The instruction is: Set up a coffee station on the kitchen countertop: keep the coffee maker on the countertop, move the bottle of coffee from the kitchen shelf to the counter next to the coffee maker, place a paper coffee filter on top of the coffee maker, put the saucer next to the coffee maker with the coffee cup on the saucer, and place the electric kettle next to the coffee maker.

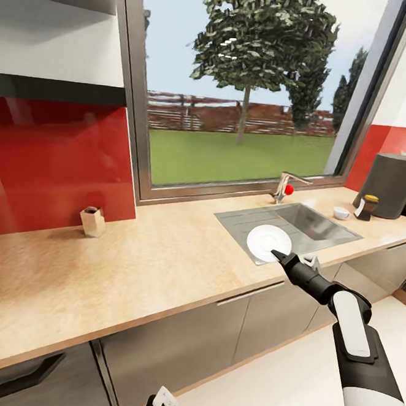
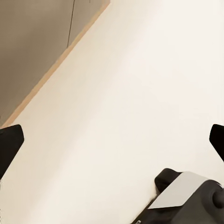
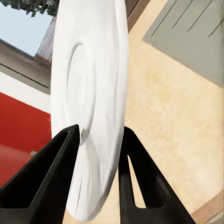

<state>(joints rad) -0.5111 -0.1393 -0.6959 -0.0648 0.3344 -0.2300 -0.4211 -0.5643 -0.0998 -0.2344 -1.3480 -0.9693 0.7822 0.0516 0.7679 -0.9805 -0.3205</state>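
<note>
The long beige wood-grain bench (image 1: 130, 264) carries, at its far right, the charcoal coffee maker (image 1: 394, 184), the yellow-capped bottle of coffee (image 1: 369, 207) and the coffee cup (image 1: 341, 212). The right end effector (image 3: 100, 140) is clamped on the smooth round saucer (image 3: 88, 102), held on edge over the bench's near edge by the steel sink (image 1: 299, 227). The left end effector (image 2: 112, 140) has its fingers spread above pale floor (image 2: 130, 93).

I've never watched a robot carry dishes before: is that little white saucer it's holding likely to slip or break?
The saucer looks stiff and glossy, so it could well be slippery. The right gripper pinches only its rim, with the saucer standing on edge, so it might pivot or slide out. It is held above the countertop near the sink, so a drop could chip it.
</note>
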